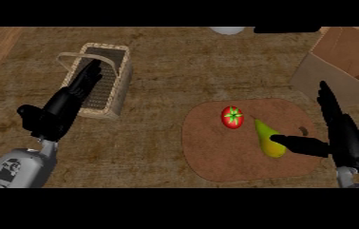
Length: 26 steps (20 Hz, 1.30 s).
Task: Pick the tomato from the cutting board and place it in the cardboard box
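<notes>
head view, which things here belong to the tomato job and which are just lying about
For the job: tomato, cutting board under it, cardboard box at upper right, right hand by the board.
Lying about: pear on the board, basket at left, left hand near it.

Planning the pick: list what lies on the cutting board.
On the cutting board lie a red tomato and a yellow-green pear. The right hand hangs over the board's right side, its thumb covering part of the pear's wide end.
</notes>
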Each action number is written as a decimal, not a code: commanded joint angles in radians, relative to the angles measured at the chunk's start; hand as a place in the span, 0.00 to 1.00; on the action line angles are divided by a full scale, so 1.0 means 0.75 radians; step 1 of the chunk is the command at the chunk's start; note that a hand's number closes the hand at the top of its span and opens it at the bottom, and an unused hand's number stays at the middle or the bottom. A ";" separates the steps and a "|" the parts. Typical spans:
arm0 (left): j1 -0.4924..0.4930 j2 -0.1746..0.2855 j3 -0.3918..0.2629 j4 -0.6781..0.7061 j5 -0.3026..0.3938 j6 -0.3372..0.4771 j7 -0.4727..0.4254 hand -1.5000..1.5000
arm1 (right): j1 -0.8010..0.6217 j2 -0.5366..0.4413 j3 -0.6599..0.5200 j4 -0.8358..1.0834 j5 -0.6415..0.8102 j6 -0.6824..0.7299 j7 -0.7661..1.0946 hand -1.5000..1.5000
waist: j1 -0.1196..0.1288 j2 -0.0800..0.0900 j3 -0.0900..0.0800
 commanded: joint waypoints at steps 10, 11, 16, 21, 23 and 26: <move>-0.001 -0.083 -0.136 0.001 -0.109 0.030 -0.005 0.50 | 0.041 -0.207 0.346 -0.094 1.074 -0.201 0.620 0.00 | 0.039 -0.001 -0.003; 0.015 -0.088 -0.126 0.023 -0.095 0.026 -0.016 0.50 | 0.070 -0.202 0.375 -0.145 1.131 -0.172 0.692 0.00 | 0.021 -0.004 -0.003; -0.017 -0.095 -0.133 0.018 -0.104 0.019 -0.003 0.50 | -0.028 -0.077 0.515 -0.407 1.193 0.192 1.107 0.00 | 0.048 -0.001 0.001; -0.043 -0.118 -0.158 -0.026 -0.114 0.016 0.046 0.50 | -0.204 0.135 0.607 -0.561 1.228 0.522 1.524 0.00 | 0.082 0.004 0.010; -0.074 -0.151 -0.145 0.028 -0.124 0.044 0.054 0.50 | -0.262 0.239 0.625 -0.565 1.257 0.603 1.636 0.00 | 0.069 0.009 0.012; -0.014 -0.188 -0.189 0.016 -0.179 0.077 0.009 0.50 | -0.324 0.350 0.597 -0.526 1.290 0.672 1.706 0.00 | 0.071 0.008 0.015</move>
